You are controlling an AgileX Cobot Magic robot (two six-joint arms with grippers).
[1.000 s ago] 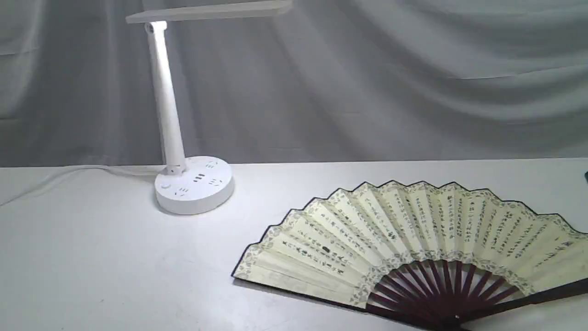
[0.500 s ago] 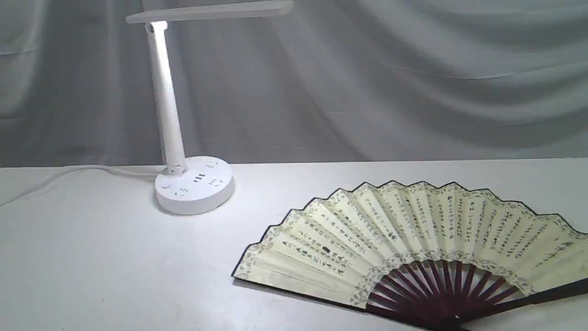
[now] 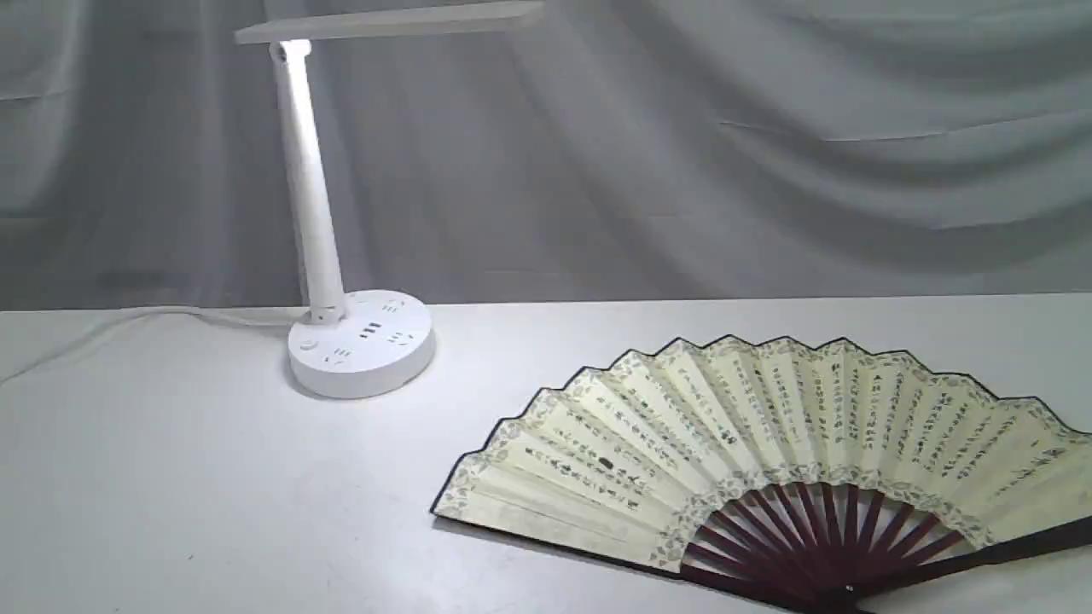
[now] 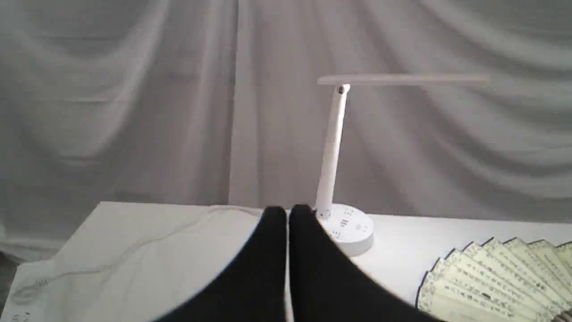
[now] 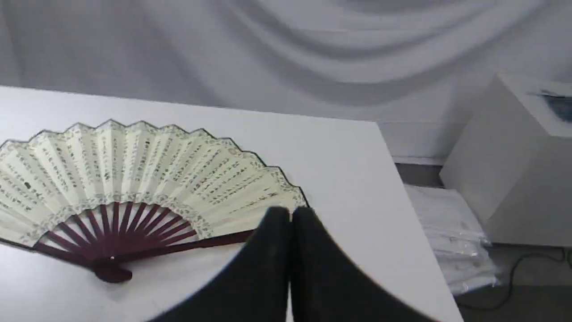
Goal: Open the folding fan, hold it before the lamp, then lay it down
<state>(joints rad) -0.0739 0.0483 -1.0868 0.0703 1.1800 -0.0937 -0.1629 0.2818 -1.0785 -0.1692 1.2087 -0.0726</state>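
The folding fan (image 3: 768, 443) lies spread open and flat on the white table (image 3: 171, 495), right of centre, its cream leaf fanned away from the maroon ribs; it also shows in both wrist views (image 4: 500, 277) (image 5: 134, 179). The white lamp (image 3: 324, 213) stands at the back left, head horizontal; the left wrist view shows the lamp (image 4: 333, 152) too. Neither gripper appears in the exterior view. My left gripper (image 4: 287, 214) is shut with nothing in it, raised off the table. My right gripper (image 5: 290, 213) is shut and empty, off the fan's right guard.
The lamp's white cord (image 3: 128, 320) trails left along the table's back edge. A grey curtain (image 3: 682, 153) hangs behind. Past the table's right edge (image 5: 402, 201) stand a white box (image 5: 514, 156) and a wrapped white bundle (image 5: 451, 241) on the floor.
A dark sliver at the exterior view's far right edge one second ago is gone. The fan and lamp have not moved.
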